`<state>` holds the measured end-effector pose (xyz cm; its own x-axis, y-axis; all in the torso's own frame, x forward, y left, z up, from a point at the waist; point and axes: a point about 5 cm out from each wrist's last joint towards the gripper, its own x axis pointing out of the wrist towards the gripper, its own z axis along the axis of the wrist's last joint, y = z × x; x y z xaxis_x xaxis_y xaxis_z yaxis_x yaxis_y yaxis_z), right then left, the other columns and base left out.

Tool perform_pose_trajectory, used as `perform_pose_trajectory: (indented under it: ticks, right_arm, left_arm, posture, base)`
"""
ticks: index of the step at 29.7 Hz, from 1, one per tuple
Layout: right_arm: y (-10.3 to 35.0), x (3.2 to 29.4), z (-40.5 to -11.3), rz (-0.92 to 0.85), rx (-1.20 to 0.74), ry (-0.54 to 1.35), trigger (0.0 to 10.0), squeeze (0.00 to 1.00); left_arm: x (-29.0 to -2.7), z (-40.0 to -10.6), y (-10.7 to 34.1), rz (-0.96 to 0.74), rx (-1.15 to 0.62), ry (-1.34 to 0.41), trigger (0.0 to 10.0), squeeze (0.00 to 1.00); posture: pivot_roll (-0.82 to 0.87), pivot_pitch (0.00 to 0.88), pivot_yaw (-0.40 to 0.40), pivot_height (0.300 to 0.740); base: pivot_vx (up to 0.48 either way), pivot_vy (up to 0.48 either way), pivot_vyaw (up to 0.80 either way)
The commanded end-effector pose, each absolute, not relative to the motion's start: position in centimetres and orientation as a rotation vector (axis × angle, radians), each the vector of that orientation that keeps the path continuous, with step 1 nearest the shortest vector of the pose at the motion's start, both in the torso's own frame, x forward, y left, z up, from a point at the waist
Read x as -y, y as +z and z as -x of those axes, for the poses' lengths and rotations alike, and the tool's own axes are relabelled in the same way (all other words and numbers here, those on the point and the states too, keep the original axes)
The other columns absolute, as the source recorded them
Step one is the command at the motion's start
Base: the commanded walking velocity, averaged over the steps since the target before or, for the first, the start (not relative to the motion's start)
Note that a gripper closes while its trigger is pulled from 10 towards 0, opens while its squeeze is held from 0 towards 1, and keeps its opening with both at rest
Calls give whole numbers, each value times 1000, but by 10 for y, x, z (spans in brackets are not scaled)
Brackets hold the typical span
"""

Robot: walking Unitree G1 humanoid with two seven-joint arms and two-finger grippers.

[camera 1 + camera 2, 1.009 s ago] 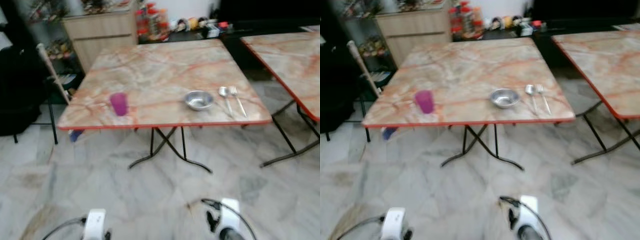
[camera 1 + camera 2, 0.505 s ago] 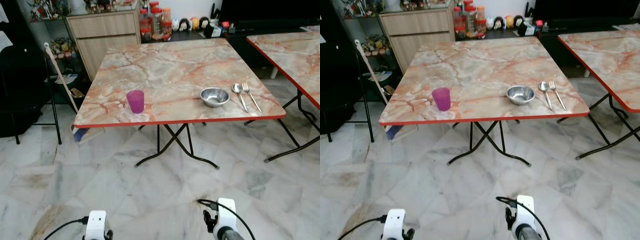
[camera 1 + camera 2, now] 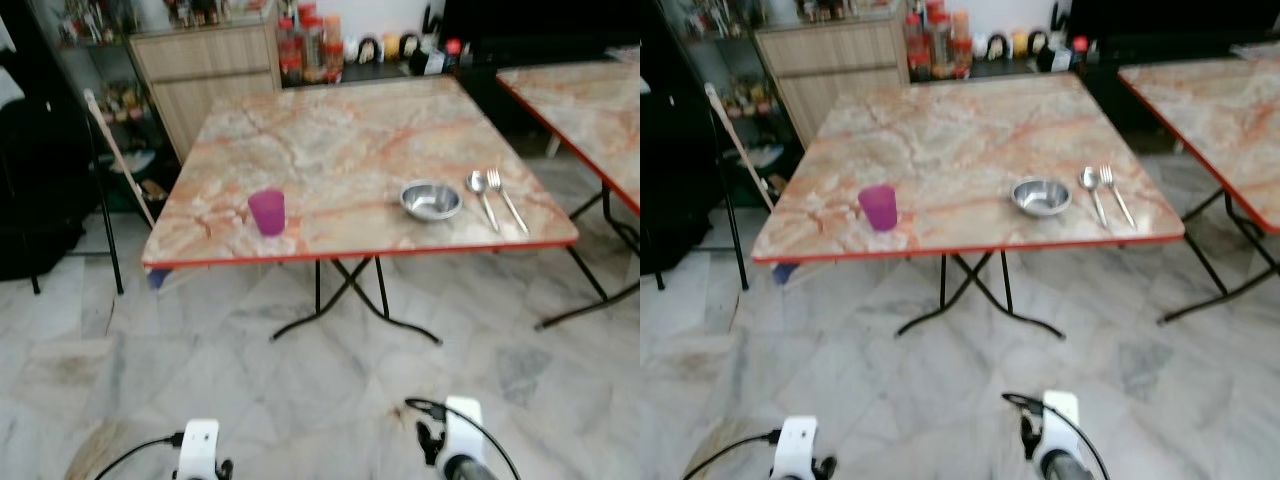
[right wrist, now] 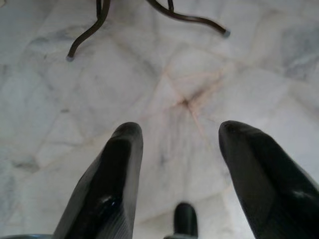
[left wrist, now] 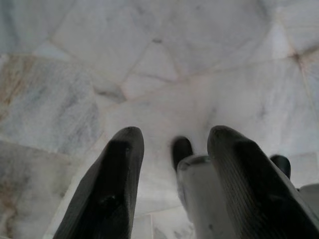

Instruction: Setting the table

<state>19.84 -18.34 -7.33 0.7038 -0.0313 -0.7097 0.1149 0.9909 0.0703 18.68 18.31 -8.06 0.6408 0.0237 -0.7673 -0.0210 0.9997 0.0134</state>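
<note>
The cup (image 3: 267, 212) stood near the table (image 3: 330, 150) front edge on my left; bowl (image 3: 431, 200), spoon (image 3: 481, 194) and fork (image 3: 507, 198) lay rightward, handles pointing toward me. My left gripper (image 5: 172, 179) and right gripper (image 4: 174, 174) hung low over the floor (image 3: 330, 380), fingers apart, empty. The left was nearer the cup.

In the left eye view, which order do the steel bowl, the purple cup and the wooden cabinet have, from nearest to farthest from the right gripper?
1. Steel bowl, on the table's near right part, above the right gripper.
2. Purple cup, on the near left part.
3. Wooden cabinet, behind the table, far left.
</note>
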Motion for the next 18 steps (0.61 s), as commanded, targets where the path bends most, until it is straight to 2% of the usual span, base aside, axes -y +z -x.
perform_pose_trajectory:
  ticks: [1, 18]
  right_arm:
    - [-73, 171, -202, -136, -784, -57, 10000, 0]
    - [-74, 173, -199, -114, -795, -54, 10000, 0]
  left_arm:
    - [-192, -183, -81, -28, -884, 40, 10000, 0]
    - [-191, -182, -82, -30, -893, 31, 10000, 0]
  posture:
    - [4, 0, 65, 740]
    - [-1, 0, 66, 740]
  base:
    - [277, 0, 0]
    - [275, 0, 0]
